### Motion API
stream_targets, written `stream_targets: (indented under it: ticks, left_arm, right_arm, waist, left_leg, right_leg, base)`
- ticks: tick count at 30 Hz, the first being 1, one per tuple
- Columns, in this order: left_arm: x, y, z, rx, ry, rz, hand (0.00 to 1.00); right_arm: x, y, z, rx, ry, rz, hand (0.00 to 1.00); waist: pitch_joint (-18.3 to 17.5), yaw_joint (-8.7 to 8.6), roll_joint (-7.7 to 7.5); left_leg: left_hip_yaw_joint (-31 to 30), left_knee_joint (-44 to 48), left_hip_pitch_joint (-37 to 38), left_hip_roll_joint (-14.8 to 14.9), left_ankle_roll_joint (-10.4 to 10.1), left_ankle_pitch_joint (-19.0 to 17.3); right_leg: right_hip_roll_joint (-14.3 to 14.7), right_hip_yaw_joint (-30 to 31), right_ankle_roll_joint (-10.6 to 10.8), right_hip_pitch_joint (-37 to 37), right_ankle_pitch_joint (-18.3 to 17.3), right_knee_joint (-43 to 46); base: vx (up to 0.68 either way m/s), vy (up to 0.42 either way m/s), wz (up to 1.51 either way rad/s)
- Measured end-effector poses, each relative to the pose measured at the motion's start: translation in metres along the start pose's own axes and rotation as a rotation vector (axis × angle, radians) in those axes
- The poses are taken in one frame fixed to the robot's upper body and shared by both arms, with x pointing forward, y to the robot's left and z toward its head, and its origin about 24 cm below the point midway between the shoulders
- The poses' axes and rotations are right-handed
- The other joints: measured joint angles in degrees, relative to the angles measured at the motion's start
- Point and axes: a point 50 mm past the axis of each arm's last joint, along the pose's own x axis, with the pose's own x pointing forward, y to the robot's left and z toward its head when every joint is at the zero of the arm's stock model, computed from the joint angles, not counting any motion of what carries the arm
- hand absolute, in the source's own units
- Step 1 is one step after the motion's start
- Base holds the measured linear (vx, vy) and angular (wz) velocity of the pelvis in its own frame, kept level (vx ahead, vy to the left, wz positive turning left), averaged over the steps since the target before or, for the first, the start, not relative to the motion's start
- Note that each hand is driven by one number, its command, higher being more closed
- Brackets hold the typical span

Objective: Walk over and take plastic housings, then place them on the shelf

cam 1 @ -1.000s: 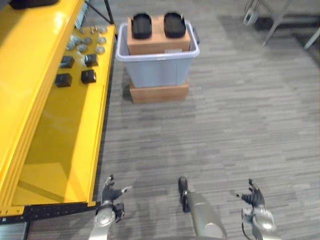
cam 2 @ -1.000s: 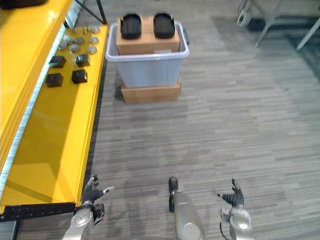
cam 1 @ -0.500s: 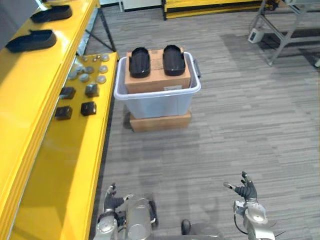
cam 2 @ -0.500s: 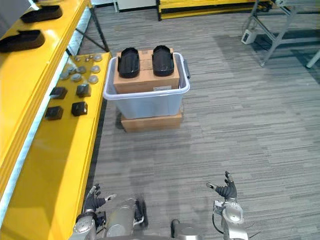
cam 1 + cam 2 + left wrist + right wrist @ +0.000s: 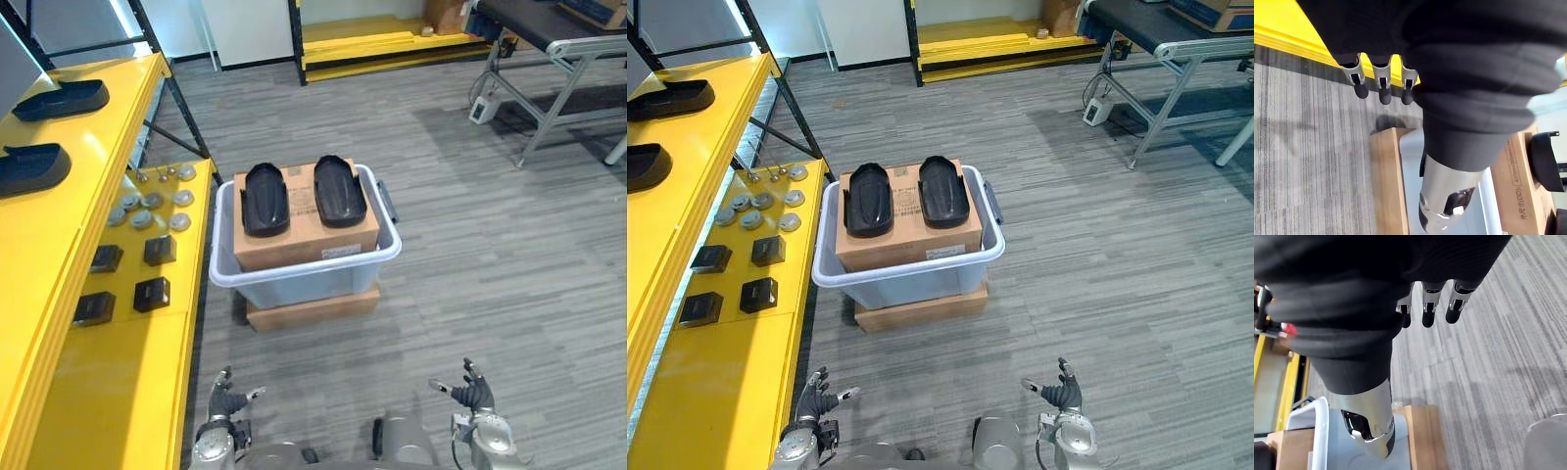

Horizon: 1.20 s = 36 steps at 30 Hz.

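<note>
Sitting nearer mid-frame than a second ago, because the whole view has swung upward, the two black plastic housings [image 5: 265, 199] lie side by side on a cardboard box [image 5: 309, 247]. The box sits in a pale plastic bin [image 5: 306, 282], which stands on a flat carton [image 5: 313, 308]. Two further housings [image 5: 61, 98] rest on the yellow shelf [image 5: 108, 392] at upper left. The left hand [image 5: 226, 399] and right hand [image 5: 472, 395] hang at the bottom edge, fingers spread, empty. Open carpet [image 5: 490, 264] lies between them and the bin, whose left rim is just beside the shelf edge.
</note>
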Motion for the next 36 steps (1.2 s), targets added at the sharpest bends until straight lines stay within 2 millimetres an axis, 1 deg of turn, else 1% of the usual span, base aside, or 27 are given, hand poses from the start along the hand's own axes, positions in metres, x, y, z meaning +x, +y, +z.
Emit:
stream_targets:
  ticks: [1, 2, 3, 4, 6, 7, 8, 9, 10, 11, 12, 13, 14, 15, 18, 22, 23, 24, 25, 26, 27, 29, 30, 33, 34, 36]
  left_arm:
    - [0.000, -0.004, 0.001, -0.010, -0.003, -0.006, 0.00]
    - [0.000, -0.005, 0.002, -0.016, -0.005, -0.007, 0.00]
    - [0.000, -0.010, 0.004, -0.039, -0.009, -0.009, 0.00]
    - [-0.002, -0.014, 0.006, -0.055, -0.021, -0.018, 0.00]
    - [-0.003, -0.013, 0.004, -0.057, -0.017, -0.017, 0.00]
    - [-0.004, -0.013, 0.003, -0.058, -0.017, -0.015, 0.00]
    - [-0.004, -0.013, 0.003, -0.059, -0.016, -0.014, 0.00]
    - [-0.004, -0.013, 0.003, -0.059, -0.016, -0.014, 0.00]
    - [-0.004, -0.014, 0.003, -0.060, -0.016, -0.018, 0.00]
    - [-0.003, -0.013, 0.002, -0.053, -0.008, -0.017, 0.00]
    - [-0.002, -0.012, 0.003, -0.046, -0.008, -0.015, 0.00]
    - [-0.001, -0.009, 0.004, -0.036, -0.014, -0.011, 0.00]
    - [-0.002, -0.005, 0.002, -0.029, -0.007, -0.004, 0.00]
    - [-0.003, -0.003, -0.002, -0.024, 0.002, 0.000, 0.00]
    - [-0.006, 0.001, -0.008, -0.015, 0.022, 0.008, 0.00]
    - [-0.006, 0.001, -0.009, -0.012, 0.023, 0.007, 0.00]
    - [-0.006, 0.001, -0.010, -0.011, 0.025, 0.007, 0.00]
    - [-0.007, 0.002, -0.011, -0.008, 0.028, 0.008, 0.00]
    - [-0.008, 0.002, -0.012, -0.004, 0.031, 0.009, 0.00]
    - [-0.009, 0.004, -0.015, 0.009, 0.036, 0.011, 0.00]
    - [-0.010, 0.007, -0.017, 0.026, 0.039, 0.014, 0.00]
    - [-0.011, 0.011, -0.019, 0.049, 0.043, 0.015, 0.00]
    - [-0.012, 0.011, -0.020, 0.054, 0.046, 0.014, 0.00]
    - [-0.011, 0.012, -0.020, 0.062, 0.044, -0.001, 0.00]
    - [-0.011, 0.013, -0.020, 0.065, 0.044, -0.004, 0.00]
    - [-0.011, 0.012, -0.020, 0.083, 0.041, -0.011, 0.00]
  right_arm:
    - [-0.001, 0.000, -0.002, 0.001, 0.004, -0.001, 0.00]
    - [-0.002, 0.000, -0.003, 0.002, 0.007, 0.000, 0.00]
    - [-0.006, 0.002, -0.006, 0.007, 0.012, 0.004, 0.00]
    - [-0.011, 0.007, -0.006, 0.025, 0.001, 0.014, 0.00]
    - [-0.010, 0.011, -0.001, 0.053, -0.023, 0.019, 0.00]
    - [-0.010, 0.012, 0.001, 0.062, -0.030, 0.018, 0.00]
    - [-0.009, 0.014, 0.002, 0.075, -0.030, 0.020, 0.00]
    - [-0.009, 0.014, 0.001, 0.077, -0.027, 0.019, 0.00]
    - [-0.009, 0.012, -0.001, 0.089, -0.018, 0.011, 0.00]
    - [-0.008, 0.010, -0.002, 0.097, -0.008, -0.002, 0.00]
    - [-0.009, 0.012, -0.002, 0.101, -0.003, -0.001, 0.00]
    - [-0.010, 0.013, -0.003, 0.106, -0.002, 0.001, 0.00]
    - [-0.010, 0.014, -0.002, 0.110, -0.007, -0.002, 0.00]
    - [-0.010, 0.013, 0.001, 0.113, -0.021, -0.010, 0.00]
    - [-0.012, 0.010, 0.012, 0.122, -0.078, -0.017, 0.00]
    - [-0.015, 0.000, 0.028, 0.143, -0.158, -0.053, 0.00]
    - [-0.016, -0.004, 0.034, 0.149, -0.190, -0.066, 0.00]
    - [-0.020, -0.008, 0.046, 0.159, -0.246, -0.087, 0.00]
    - [-0.022, -0.011, 0.051, 0.163, -0.271, -0.095, 0.00]
    - [-0.025, -0.016, 0.061, 0.167, -0.323, -0.110, 0.00]
    - [-0.027, -0.020, 0.069, 0.158, -0.369, -0.124, 0.00]
    - [-0.029, -0.024, 0.075, 0.126, -0.401, -0.135, 0.00]
    - [-0.030, -0.025, 0.077, 0.123, -0.412, -0.138, 0.00]
    - [-0.033, -0.024, 0.103, 0.106, -0.518, -0.142, 0.00]
    - [-0.032, -0.024, 0.107, 0.103, -0.533, -0.141, 0.00]
    - [-0.030, -0.023, 0.122, 0.084, -0.583, -0.138, 0.00]
  waist:
    - [0.04, -0.25, -0.05]
    - [0.11, -0.23, -0.17]
    - [0.26, -0.09, -0.41]
    - [0.58, 0.54, -0.89]
    - [0.51, 0.55, -0.98]
    - [0.48, 0.75, -0.91]
    - [0.49, 1.01, -0.90]
    - [0.48, 1.34, -0.90]
    - [0.17, 1.56, -0.36]
    - [-0.31, 1.70, 0.91]
    - [-0.42, 1.67, 0.36]
    - [-0.52, 1.76, -0.82]
    - [-0.82, 1.91, -1.44]
    - [-0.93, 1.91, -1.66]
    - [-1.31, 1.66, -1.27]
    - [-1.94, 1.55, -0.63]
    - [-1.97, 1.42, -0.59]
    - [-2.12, 1.22, -0.60]
    - [-2.30, 1.03, -0.70]
    - [-2.73, 0.43, -0.78]
    - [-2.99, 0.28, -1.07]
    - [-3.98, 0.31, -1.51]
    - [-4.34, 0.31, -1.54]
    - [-4.62, 0.39, -1.48]
    - [-4.63, 0.43, -1.47]
    - [-4.65, 0.66, -1.41]
  left_leg:
    - [-1.07, 6.13, -2.56, 0.77, -1.71, 1.41]
    - [-1.20, 8.41, -3.40, 0.99, -1.85, 1.96]
    - [-0.98, 17.79, -6.96, 2.38, -2.14, 5.08]
    - [1.13, 27.36, -10.43, 5.27, -1.15, 4.57]
    - [4.12, 29.99, -12.59, 7.01, 0.60, 3.28]
    - [5.69, 28.77, -13.30, 7.56, 1.57, 2.67]
    - [6.31, 24.53, -14.52, 7.21, 2.25, 2.23]
    - [6.20, 19.08, -14.69, 6.49, 2.34, 2.18]
    - [4.04, 4.90, -14.16, 4.18, 1.22, 4.54]
    - [2.69, -1.09, -13.39, 3.24, 0.88, 9.22]
    - [2.80, -1.79, -13.00, 2.52, 1.13, 9.43]
    - [3.51, -2.92, -12.27, 1.88, 1.19, 9.40]
    - [4.05, -3.87, -11.58, 1.09, 1.36, 9.47]
    - [4.71, -5.65, -10.24, 0.39, 1.98, 9.85]
    - [5.69, -8.69, -7.71, -0.69, 2.31, 10.43]
    - [5.68, -12.32, -6.71, -1.08, 2.03, 12.29]
    - [5.67, -13.39, -6.29, -1.04, 1.94, 12.81]
    - [5.60, -14.38, -6.07, -0.93, 1.78, 13.33]
    - [5.61, -14.92, -6.06, -0.90, 1.71, 13.63]
    - [5.57, -15.79, -6.06, -0.80, 1.61, 14.06]
    - [5.57, -15.88, -6.04, -0.67, 1.58, 14.08]
    - [5.54, -16.31, -6.02, -0.61, 1.51, 14.12]
    - [5.53, -16.68, -5.98, -0.61, 1.48, 14.25]
    - [5.35, -18.21, -6.06, -0.91, 1.84, 15.24]
    - [5.25, -18.58, -6.02, -0.99, 1.90, 15.45]
    - [5.09, -19.21, -6.11, -1.27, 2.16, 15.84]
  right_leg:
    - [-0.36, -1.55, -0.52, 1.72, -1.54, -0.18]
    - [-0.49, -1.98, -0.60, 2.37, -1.84, -0.35]
    - [-0.79, -3.60, -1.26, 5.85, -2.72, -1.82]
    - [-0.44, -5.27, -1.92, 10.50, -3.12, -4.70]
    - [-0.14, -6.03, -2.18, 13.75, -3.23, -7.35]
    - [0.03, -6.10, -2.21, 15.16, -3.20, -8.70]
    - [0.07, -5.97, -2.11, 16.48, -3.09, -9.89]
    - [0.02, -5.65, -1.96, 17.01, -2.98, -10.32]
    - [0.20, -5.02, -1.27, 17.32, -3.06, -10.54]
    - [1.14, -3.97, 0.18, 17.19, -3.70, -10.40]
    - [0.75, -3.71, 0.50, 17.39, -3.56, -10.75]
    - [-0.09, -2.52, 1.14, 17.44, -3.79, -11.25]
    - [-0.83, -2.03, 1.53, 17.59, -3.85, -11.57]
    - [-1.34, -1.38, 1.61, 17.99, -3.90, -11.82]
    - [-1.83, -0.51, 2.10, 18.60, -3.94, -12.51]
    - [-1.62, -0.53, 2.13, 18.25, -3.97, -12.61]
    - [-1.45, -0.53, 2.13, 18.17, -3.97, -12.61]
    - [-1.22, -0.57, 2.13, 17.83, -3.96, -12.61]
    - [-1.11, -0.54, 2.12, 17.38, -3.96, -12.61]
    - [-0.90, -0.57, 2.11, 17.29, -3.94, -12.61]
    - [-0.74, -0.56, 2.09, 17.26, -3.93, -12.65]
    - [-0.57, -0.59, 1.99, 17.28, -3.84, -13.08]
    - [-0.54, -0.61, 2.01, 17.30, -3.72, -13.40]
    - [-0.63, -0.83, 2.16, 17.33, -2.81, -14.86]
    - [-0.67, -0.95, 2.22, 17.38, -2.66, -15.14]
    - [-0.86, -1.12, 2.38, 17.41, -2.25, -15.76]
  base:
    - [0.33, -0.259, 0.45]
    - [0.31, -0.245, 0.65]
    - [0.29, -0.193, 0.57]
    - [0.27, -0.167, 0.54]
    - [0.18, -0.096, 0.19]
    - [0.22, -0.048, 0.04]
    - [0.19, 0.005, -0.08]
    - [0.27, 0.093, -0.20]
    - [0.26, 0.181, -0.26]
    - [0.26, 0.180, -0.17]
    - [0.19, 0.148, -0.11]
    - [0.11, 0.097, -0.09]
    - [0.10, 0.119, -0.18]
    - [0.07, 0.089, -0.15]
    - [0.03, 0.058, -0.15]
    - [0.00, -0.004, -0.01]
    - [0.00, -0.050, 0.00]
    - [-0.01, -0.050, -0.01]
    - [-0.01, -0.050, -0.01]
    - [0.01, -0.045, -0.02]
    - [0.01, -0.043, -0.01]
    - [0.01, -0.018, -0.01]
    - [0.03, -0.021, 0.00]
    - [0.00, 0.004, 0.03]
    - [0.00, 0.012, 0.07]
    - [-0.01, 0.020, 0.07]
